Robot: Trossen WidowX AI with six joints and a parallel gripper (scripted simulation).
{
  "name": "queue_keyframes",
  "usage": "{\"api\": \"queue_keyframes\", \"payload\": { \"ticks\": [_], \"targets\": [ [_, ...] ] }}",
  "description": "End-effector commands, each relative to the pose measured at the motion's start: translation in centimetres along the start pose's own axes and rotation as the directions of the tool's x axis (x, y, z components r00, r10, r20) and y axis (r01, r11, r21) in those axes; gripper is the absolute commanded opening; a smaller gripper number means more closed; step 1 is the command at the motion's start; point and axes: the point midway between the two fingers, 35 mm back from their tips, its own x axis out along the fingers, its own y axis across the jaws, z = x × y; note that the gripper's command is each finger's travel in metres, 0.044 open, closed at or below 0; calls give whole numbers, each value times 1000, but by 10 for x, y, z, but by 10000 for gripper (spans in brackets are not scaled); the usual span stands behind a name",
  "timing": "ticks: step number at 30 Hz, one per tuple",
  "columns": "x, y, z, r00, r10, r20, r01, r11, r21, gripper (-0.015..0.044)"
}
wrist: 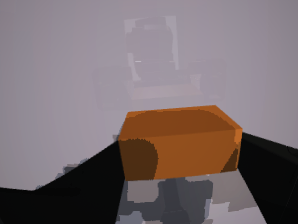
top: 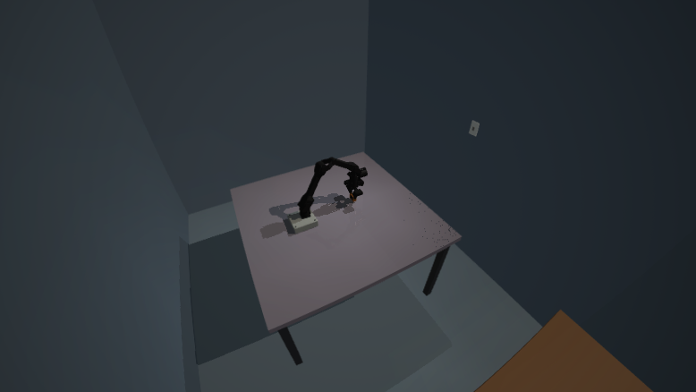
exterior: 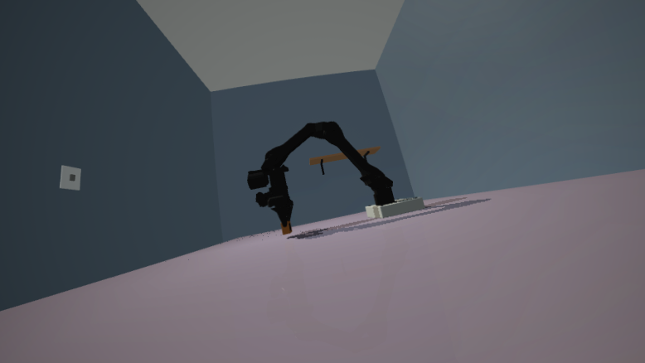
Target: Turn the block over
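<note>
glossy pink tabletop, matt orange block
</note>
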Motion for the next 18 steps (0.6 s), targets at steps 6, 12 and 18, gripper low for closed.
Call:
{"api": "queue_keyframes", "payload": {
  "ticks": [6,12,18],
  "targets": [
    [-11,1,4,998,4,56,-4,1000,0,0],
    [-6,1,7,990,2,140,-2,1000,-1,0],
    [-2,1,8,975,1,222,-1,1000,-2,0]
  ]
}}
